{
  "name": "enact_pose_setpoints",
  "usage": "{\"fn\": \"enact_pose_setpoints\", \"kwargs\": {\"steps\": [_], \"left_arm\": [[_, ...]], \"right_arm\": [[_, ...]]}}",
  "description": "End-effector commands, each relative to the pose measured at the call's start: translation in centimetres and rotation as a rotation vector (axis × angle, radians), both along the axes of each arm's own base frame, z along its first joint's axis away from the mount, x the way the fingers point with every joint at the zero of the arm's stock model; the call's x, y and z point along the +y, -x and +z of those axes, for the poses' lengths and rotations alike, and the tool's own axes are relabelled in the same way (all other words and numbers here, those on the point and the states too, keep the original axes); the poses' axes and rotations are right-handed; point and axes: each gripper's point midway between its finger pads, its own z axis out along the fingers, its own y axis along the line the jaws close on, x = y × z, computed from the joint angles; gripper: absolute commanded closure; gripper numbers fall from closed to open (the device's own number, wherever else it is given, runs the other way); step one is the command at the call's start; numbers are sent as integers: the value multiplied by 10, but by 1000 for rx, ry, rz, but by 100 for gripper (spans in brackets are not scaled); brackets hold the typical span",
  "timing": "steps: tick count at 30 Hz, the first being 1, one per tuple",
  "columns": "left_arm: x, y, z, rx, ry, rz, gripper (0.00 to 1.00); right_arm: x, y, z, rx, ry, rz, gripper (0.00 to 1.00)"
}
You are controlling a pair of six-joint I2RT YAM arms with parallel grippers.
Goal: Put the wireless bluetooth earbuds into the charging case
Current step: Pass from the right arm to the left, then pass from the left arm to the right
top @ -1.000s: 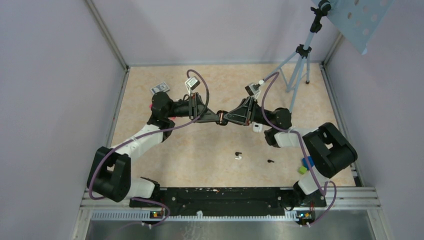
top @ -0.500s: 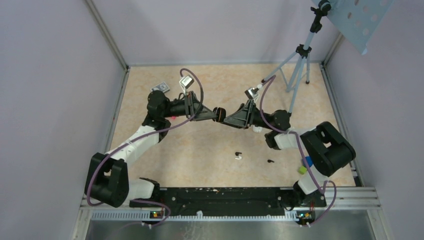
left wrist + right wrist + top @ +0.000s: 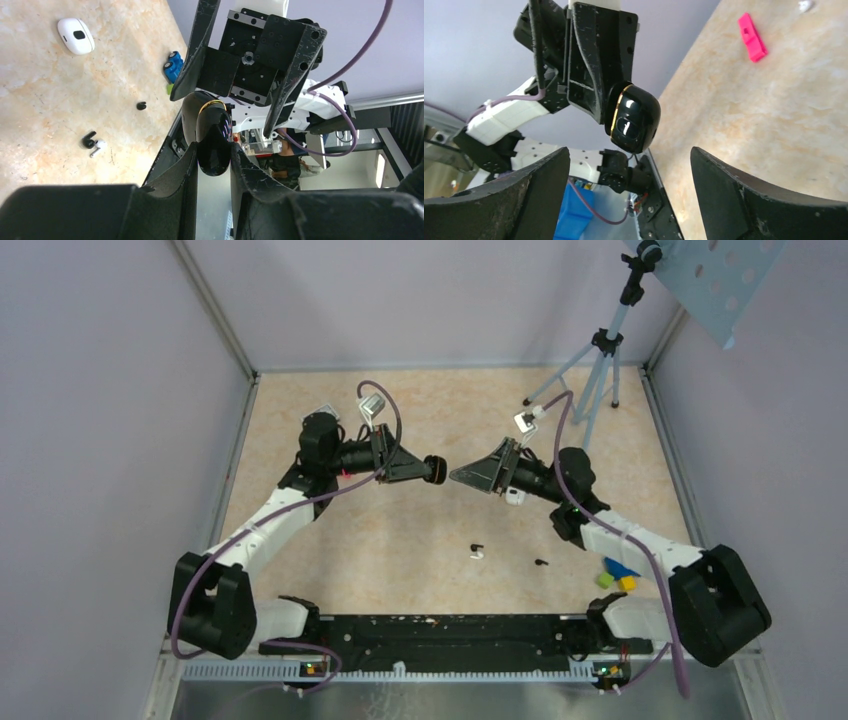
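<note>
A glossy black charging case (image 3: 214, 137) with a gold rim is pinched between the fingers of my left gripper (image 3: 214, 150), held in the air above the table's middle (image 3: 436, 470). My right gripper (image 3: 629, 155) faces the case (image 3: 634, 117) with its jaws wide apart and touches nothing; from above, the right gripper (image 3: 458, 476) sits just right of the case. A black earbud (image 3: 476, 546) and a white earbud (image 3: 477, 554) lie together on the table, with another black earbud (image 3: 541, 562) to their right. The pair (image 3: 89, 140) also appears in the left wrist view.
A white case (image 3: 514, 495) lies under the right arm. Coloured toy blocks (image 3: 620, 575) sit at the right edge, and a pink block (image 3: 752, 44) lies near the left arm. A tripod (image 3: 595, 370) stands at the back right. Walls close three sides.
My right gripper has opened, let go of the black case and drawn back to the right. The left gripper has kept its hold on the case and shifted slightly left.
</note>
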Motion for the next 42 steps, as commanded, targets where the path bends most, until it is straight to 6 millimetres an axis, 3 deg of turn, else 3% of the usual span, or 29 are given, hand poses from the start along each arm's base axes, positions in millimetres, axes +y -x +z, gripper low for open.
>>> {"fn": "enact_pose_setpoints", "kwargs": {"steps": [1, 12, 18, 22, 26, 32, 42], "left_arm": [[1, -5, 14, -73, 0, 20, 100], [2, -1, 18, -81, 5, 7, 100], [2, 1, 19, -87, 7, 5, 100], [2, 1, 19, -90, 8, -2, 100], [2, 2, 16, -86, 8, -4, 100], [2, 3, 17, -90, 13, -9, 100], [2, 4, 18, -94, 15, -9, 100]], "right_arm": [[-2, -9, -6, -19, 116, -84, 11], [22, -5, 15, -60, 73, -25, 10], [29, -9, 14, -59, 72, -10, 12], [32, -12, 18, -67, 54, -2, 22], [34, -13, 23, -68, 26, 4, 38], [36, -12, 24, -66, 6, 21, 43], [36, -7, 24, -49, -34, 39, 76]]}}
